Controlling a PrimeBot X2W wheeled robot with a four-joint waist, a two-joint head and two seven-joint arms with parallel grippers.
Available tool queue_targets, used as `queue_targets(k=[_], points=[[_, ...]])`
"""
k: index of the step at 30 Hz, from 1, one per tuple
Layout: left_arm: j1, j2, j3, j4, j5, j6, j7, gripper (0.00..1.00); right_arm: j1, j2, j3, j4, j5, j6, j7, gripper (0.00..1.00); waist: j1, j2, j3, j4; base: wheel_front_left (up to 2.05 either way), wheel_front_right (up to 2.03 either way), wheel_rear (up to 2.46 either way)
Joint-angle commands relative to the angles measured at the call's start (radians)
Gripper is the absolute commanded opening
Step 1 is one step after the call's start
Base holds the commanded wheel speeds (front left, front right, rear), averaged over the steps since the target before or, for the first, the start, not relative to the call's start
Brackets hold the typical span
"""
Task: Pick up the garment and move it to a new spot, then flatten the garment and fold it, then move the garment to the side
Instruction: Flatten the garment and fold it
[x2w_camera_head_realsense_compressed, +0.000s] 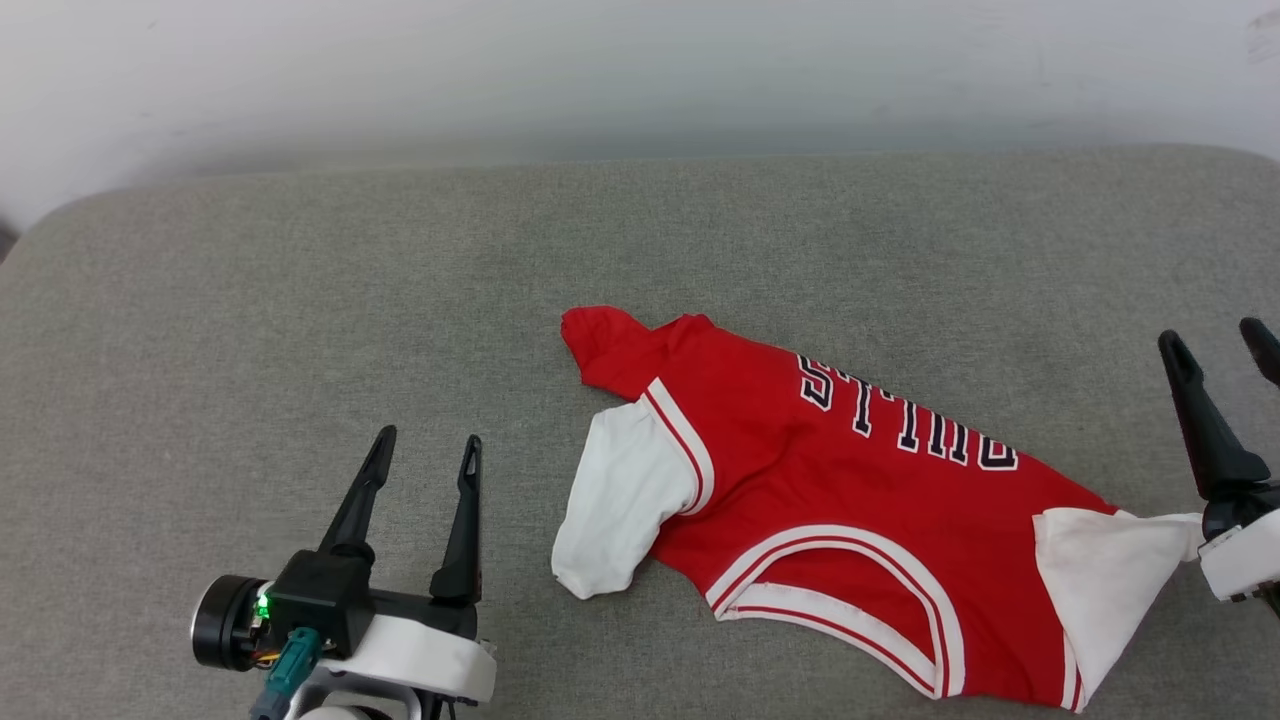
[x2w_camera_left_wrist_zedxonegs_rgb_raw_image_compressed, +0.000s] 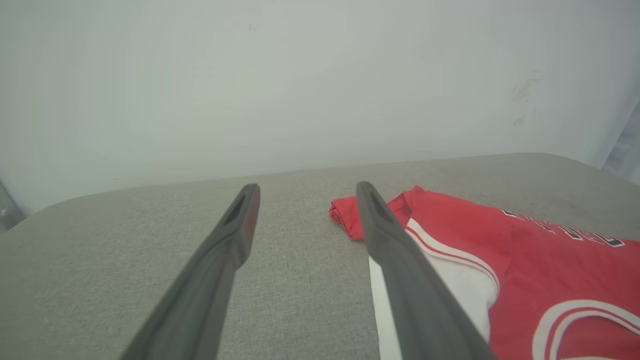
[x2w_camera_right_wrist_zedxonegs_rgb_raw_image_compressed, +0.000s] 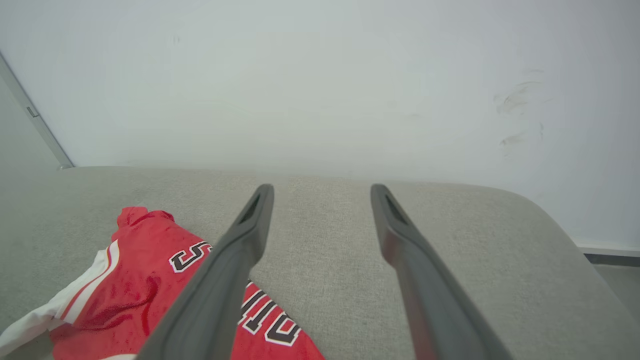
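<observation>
Dark, long fingers of the right gripper are standing wide apart and holding nothing, just beside one white sleeve of the garment, a thin red short-sleeved T-shirt with striped trim and black-and-white letters. The left gripper is also gaping empty, near the other sleeve. The garment is lying mostly spread on the grey woven cushion, but its far corner is bunching. By my judgement, flattening is not complete; folding and moving aside are waiting.
</observation>
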Motion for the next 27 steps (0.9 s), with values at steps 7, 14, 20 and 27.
queue_targets(k=[7, 14, 20, 27], points=[[-0.051, 0.022, -0.087, 0.008, 0.027, -0.019, 0.005, 1.0, 0.09, 0.167, -0.132, -0.188, -0.132, -0.001, 0.027, 1.0, 0.0, -0.0001, 0.027, -0.011, 0.0, 0.0, 0.0], [-0.134, 0.038, -0.111, -0.006, 0.03, -0.017, 0.068, 1.0, 0.105, 0.242, -0.162, -0.267, -0.183, -0.001, -0.046, 1.0, 0.0, -0.0001, 0.059, -0.04, 0.0, 0.0, 0.0], [-0.151, 0.06, -0.179, 0.056, -0.015, -0.028, 0.294, 1.0, 0.12, 0.271, -0.163, -0.269, -0.209, -0.001, -0.085, 1.0, 0.0, -0.0001, 0.08, -0.051, 0.0, 0.0, 0.0], [-0.224, 0.161, -0.306, 0.029, -0.136, -0.031, 0.758, 1.0, 0.113, 0.278, -0.151, -0.269, -0.213, -0.001, -0.073, 1.0, 0.0, -0.0001, 0.115, -0.063, 0.0, 0.0, 0.0]])
